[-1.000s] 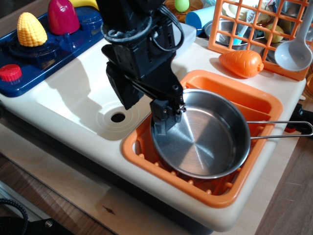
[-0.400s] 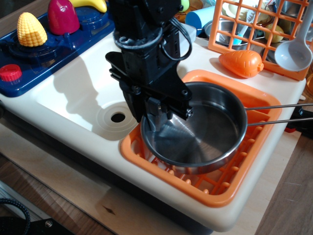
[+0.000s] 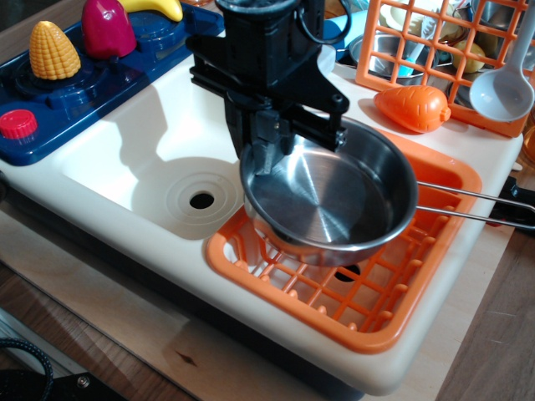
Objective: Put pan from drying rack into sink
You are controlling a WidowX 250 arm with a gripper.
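The pan (image 3: 330,200) hung clear of the drying rack (image 3: 351,292), gripped at its near-left rim by the gripper (image 3: 266,154), whose jaws were closed on the steel edge from above. A second before, the pan had sat flat in the rack with the jaws just meeting its rim; since then it had risen and drifted a little up and toward the sink side, so that the lattice floor of the rack showed bare beneath and in front of it. Its thin wire handle (image 3: 476,205) stretched away to the far side of the gripper, out over the rack's right edge, slightly tilted. The sink (image 3: 159,159) lay just beside the gripper on its other side, the drain hole (image 3: 201,200) a short way below and to the left of the jaws. This suggested the lift was done and the carry had begun; the pan seemed to need moving across the rack's left wall before lowering. To the right of the gripper an orange carrot (image 3: 411,109) lay on the counter, and beyond the sink a yellow corn (image 3: 53,50) sat on the blue stovetop (image 3: 75,92).
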